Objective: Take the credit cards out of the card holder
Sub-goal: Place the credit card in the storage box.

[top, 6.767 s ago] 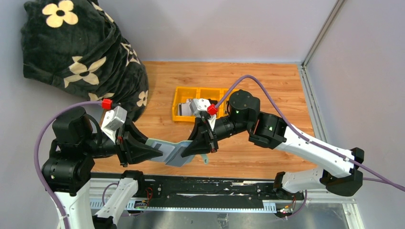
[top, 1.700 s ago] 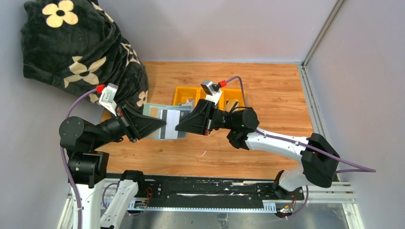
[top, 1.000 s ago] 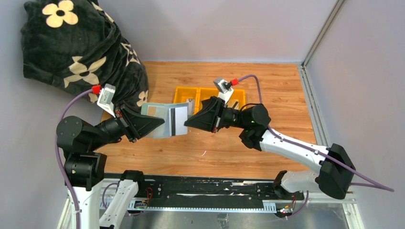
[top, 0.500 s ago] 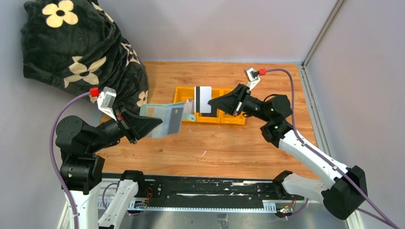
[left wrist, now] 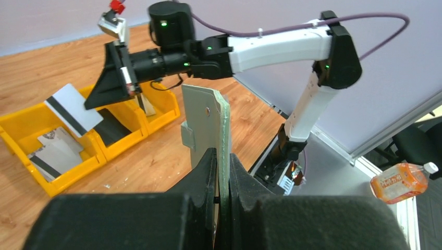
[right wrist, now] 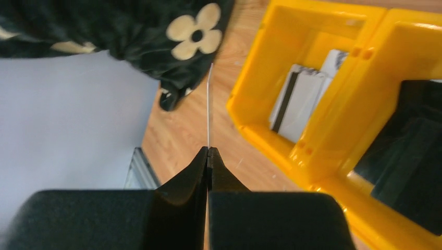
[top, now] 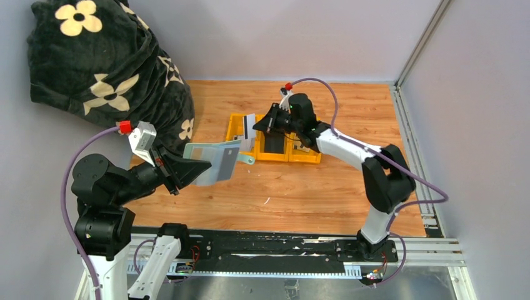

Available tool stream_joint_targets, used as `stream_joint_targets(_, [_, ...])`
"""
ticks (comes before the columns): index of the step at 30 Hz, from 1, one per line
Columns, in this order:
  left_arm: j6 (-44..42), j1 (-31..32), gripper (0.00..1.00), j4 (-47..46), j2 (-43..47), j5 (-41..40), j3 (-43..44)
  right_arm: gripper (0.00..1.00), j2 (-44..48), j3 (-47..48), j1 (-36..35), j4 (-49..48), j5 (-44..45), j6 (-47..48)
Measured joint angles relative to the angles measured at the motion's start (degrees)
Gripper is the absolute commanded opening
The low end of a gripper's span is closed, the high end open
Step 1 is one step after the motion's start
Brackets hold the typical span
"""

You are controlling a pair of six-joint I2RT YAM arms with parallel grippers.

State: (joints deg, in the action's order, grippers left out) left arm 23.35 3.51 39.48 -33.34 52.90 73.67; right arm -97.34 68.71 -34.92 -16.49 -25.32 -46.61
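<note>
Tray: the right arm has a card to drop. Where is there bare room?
Free: table right of the tray up to the wall, and in front of it toward the arm bases. Crowded: left and middle compartments hold cards; left gripper with holder blocks the left side.

Card holder [top: 215, 164]: sage grey-green folding wallet, small pale clasp tab at one edge, leaves close together, raised off the surface, lower edge clamped in left hand [left wrist: 221, 156]. White credit card [left wrist: 73, 110]: dark stripe across, pinched by one edge in right hand [right wrist: 208, 151], over left end of yellow tray [top: 306, 157]. Pale striped credit cards [right wrist: 302, 101]: lying in left compartment. Black credit cards [left wrist: 112, 133]: lying in middle compartment.
</note>
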Motion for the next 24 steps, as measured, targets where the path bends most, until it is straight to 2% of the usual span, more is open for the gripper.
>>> stream_joint_targets(10, [-2.2, 0.0, 0.0, 1.4, 0.2, 1.5, 0.3, 0.0, -17.4, 16.9, -2.7, 7.7, 6.7, 2.6])
stream_joint_targets(20, [-2.0, 0.0, 0.0, 1.4, 1.3, 2.6, 1.6, 0.01, -23.4, 20.7, -6.8, 11.5, 11.1, 2.5])
stream_joint_targets(21, [-1.9, 0.0, 0.0, 1.4, 1.4, 2.7, 1.6, 0.05, -23.7, 20.9, -7.1, 11.7, 11.4, 2.5])
stream_joint_targets(24, [-1.7, 0.0, 0.0, 1.4, 1.5, 3.1, 1.6, 0.29, -23.9, 20.9, -7.5, 12.3, 11.9, 2.5])
